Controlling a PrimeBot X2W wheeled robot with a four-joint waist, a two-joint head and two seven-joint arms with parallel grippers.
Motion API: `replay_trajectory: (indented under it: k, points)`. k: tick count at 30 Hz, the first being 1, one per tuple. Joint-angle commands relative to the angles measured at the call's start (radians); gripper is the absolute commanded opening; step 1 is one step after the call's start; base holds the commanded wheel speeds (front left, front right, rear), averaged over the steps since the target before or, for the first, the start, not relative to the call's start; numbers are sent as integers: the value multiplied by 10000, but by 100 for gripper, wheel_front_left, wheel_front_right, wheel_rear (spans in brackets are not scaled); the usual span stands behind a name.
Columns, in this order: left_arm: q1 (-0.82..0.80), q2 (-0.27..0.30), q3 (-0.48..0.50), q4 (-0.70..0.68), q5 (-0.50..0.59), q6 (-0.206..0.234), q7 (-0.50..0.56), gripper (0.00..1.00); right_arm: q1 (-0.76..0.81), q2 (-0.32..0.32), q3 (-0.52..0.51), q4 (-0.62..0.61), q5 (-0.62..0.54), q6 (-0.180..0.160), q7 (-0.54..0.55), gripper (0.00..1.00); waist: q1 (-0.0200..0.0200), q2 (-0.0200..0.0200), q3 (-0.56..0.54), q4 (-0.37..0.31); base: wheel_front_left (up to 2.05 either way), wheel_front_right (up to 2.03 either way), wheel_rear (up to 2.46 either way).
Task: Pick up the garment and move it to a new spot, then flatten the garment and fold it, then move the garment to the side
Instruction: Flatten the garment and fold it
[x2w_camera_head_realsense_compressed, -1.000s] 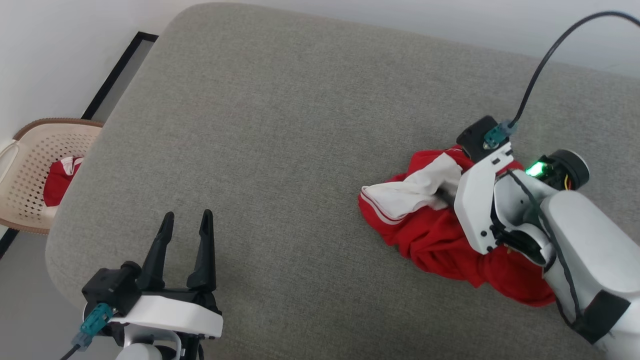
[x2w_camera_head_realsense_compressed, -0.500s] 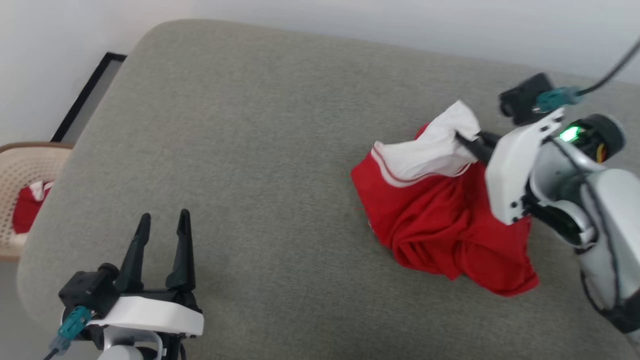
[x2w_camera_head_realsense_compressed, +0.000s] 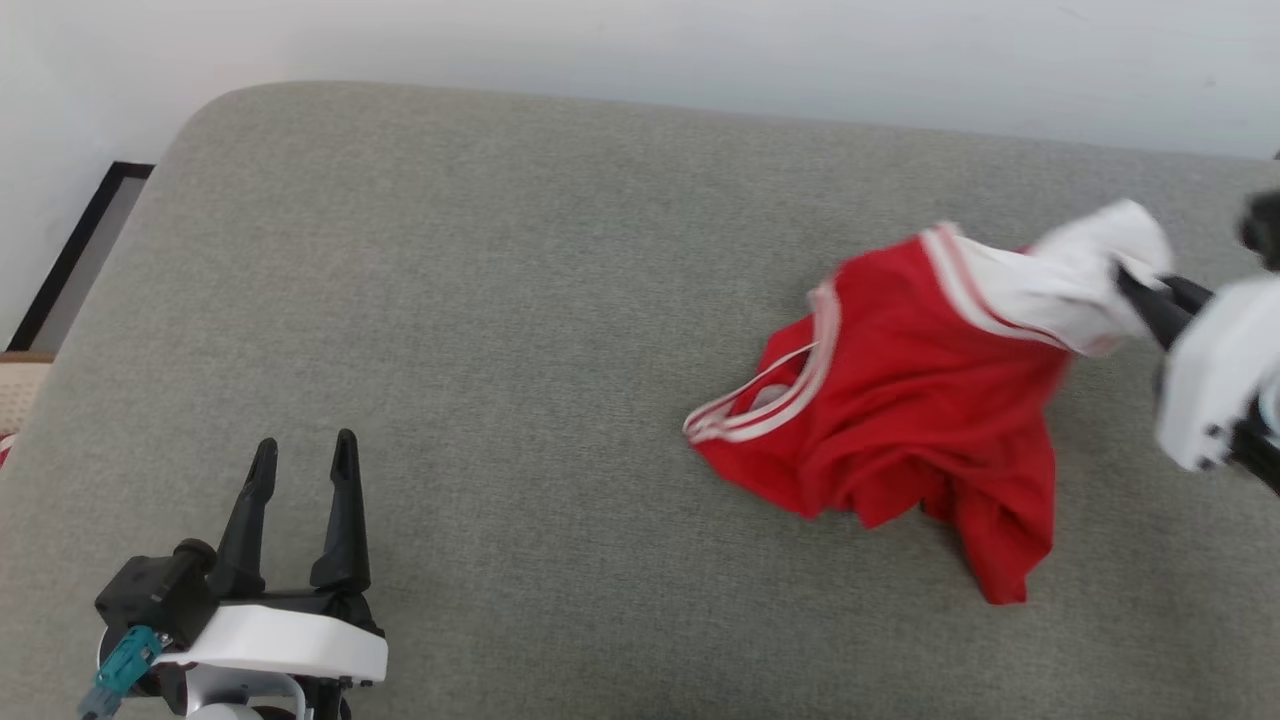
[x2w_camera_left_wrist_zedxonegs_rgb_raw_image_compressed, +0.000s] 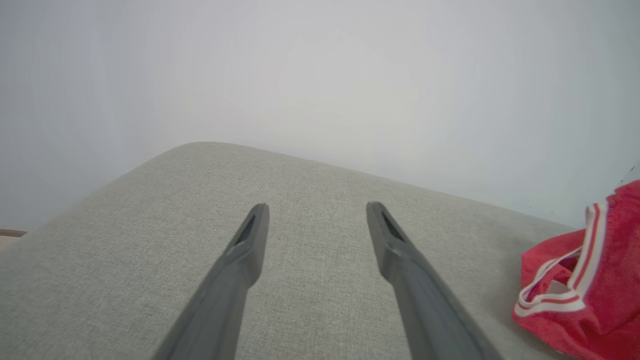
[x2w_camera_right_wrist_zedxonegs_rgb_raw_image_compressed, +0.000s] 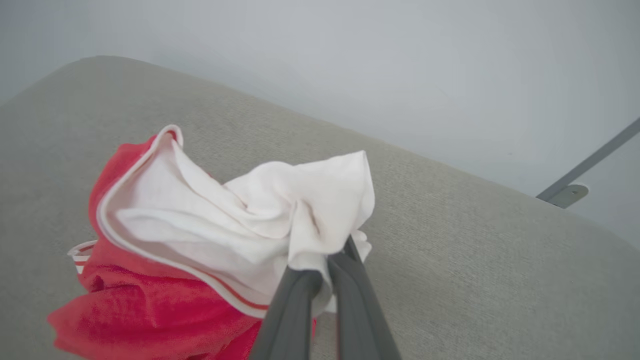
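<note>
Atop cushion, red garment, white sleeve in clamped right end effector; left end effector splayed.

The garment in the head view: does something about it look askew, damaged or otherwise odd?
The garment is bunched, not flat. The right gripper is shut on one white sleeve, and the red body lies crumpled and twisted on the grey cushion. No tear shows.
</note>
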Motion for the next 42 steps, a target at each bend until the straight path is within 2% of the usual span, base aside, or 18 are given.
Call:
replay_trajectory:
  k: [1,5,8,14,15,16,17,19,24,30,31,36,42]
  points:
    - [95,22,32,-39,50,-22,-53,100,553,130,-644,-61,-267,-3,190,0,0,-1,-31,-120,0,0,0]
    - [75,27,14,-50,62,-22,-53,100,1229,271,-1480,-34,-599,-1,414,0,0,-1,-13,-209,0,0,0]
    - [-1,48,-29,-40,52,-22,-53,100,1729,651,-2118,233,-711,-1,514,0,0,-1,43,-279,0,0,0]
    - [-195,119,-121,35,18,-22,-53,100,1843,1297,-2408,1268,-777,-3,501,0,0,-1,143,-372,0,0,0]
    - [-218,130,-139,45,13,-22,-53,100,1760,1335,-2381,1464,-852,-1,428,7,0,-1,145,-389,0,0,0]
    - [-221,160,-186,66,13,-22,-53,100,1661,1344,-2348,1674,-914,-1,432,26,0,-1,145,-404,0,0,0]
    - [-227,181,-221,85,5,-22,-53,100,1592,1436,-2287,1879,-871,-1,468,40,0,-1,141,-423,0,0,0]
    - [-264,261,-341,120,-29,-22,-53,100,1458,1472,-2146,2146,-867,-1,412,100,0,-1,121,-456,0,0,0]
    - [-416,704,-975,190,-337,-22,-53,100,1197,1440,-1839,2173,-674,-1,379,100,0,-1,-5,-607,0,0,0]
    - [-899,1777,-2182,-100,-1193,-22,581,100,1346,1418,-1637,1320,-610,-1,-21,100,0,-1,-155,-966,0,0,0]
    - [-1136,2147,-2588,-272,-1583,-22,922,100,1444,1473,-1623,951,-632,-1,-238,100,0,-1,-197,-1138,0,0,0]
    - [-1720,3110,-3489,-696,-2470,-22,1933,100,1539,1714,-1552,108,-964,-1,-1417,100,0,-1,-266,-1625,0,0,0]
    - [-2405,3770,-4352,-949,-3092,-22,3180,100,1665,2158,-1534,-513,-1598,-1,-3405,100,0,-1,-227,-2288,0,0,0]
